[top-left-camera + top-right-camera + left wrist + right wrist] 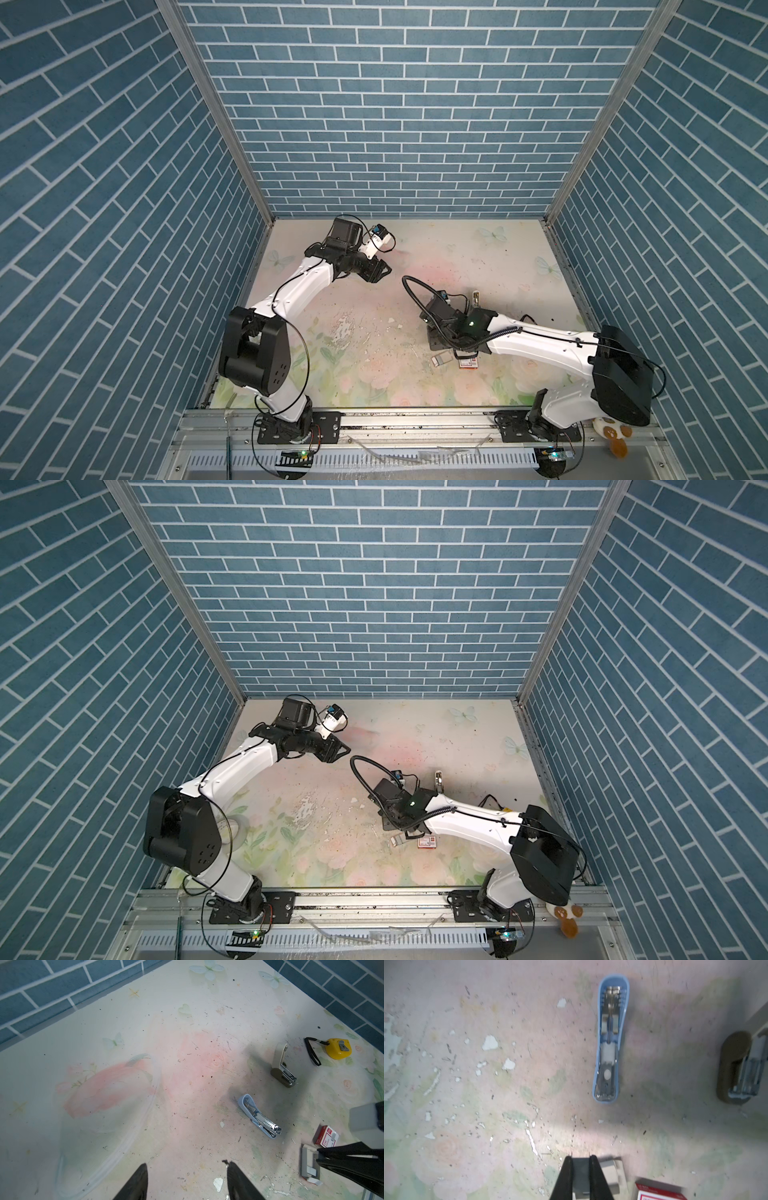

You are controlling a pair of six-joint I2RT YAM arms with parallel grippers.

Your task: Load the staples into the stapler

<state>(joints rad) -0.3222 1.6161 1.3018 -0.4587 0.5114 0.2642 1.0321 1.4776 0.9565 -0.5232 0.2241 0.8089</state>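
Observation:
In the right wrist view my right gripper [580, 1160] is shut on a grey strip of staples [580, 1169], just above the pale tray [610, 1174]. A blue stapler [609, 1043] lies flat and open beyond it, metal channel facing up; the left wrist view shows the blue stapler [257, 1115] too. A beige stapler [282, 1066] stands open farther off. The left gripper [187, 1167] hangs open and empty over bare table at the back left [380, 272]. In both top views the right arm hides the blue stapler, and the tray [441, 358] shows at the wrist's edge.
A red-and-white printed box [658, 1192] lies beside the tray. A yellow tape measure [337, 1048] with a black strap sits beyond the beige stapler [475, 298]. Blue brick walls close the table on three sides. Paint chips and loose staples litter the floral surface.

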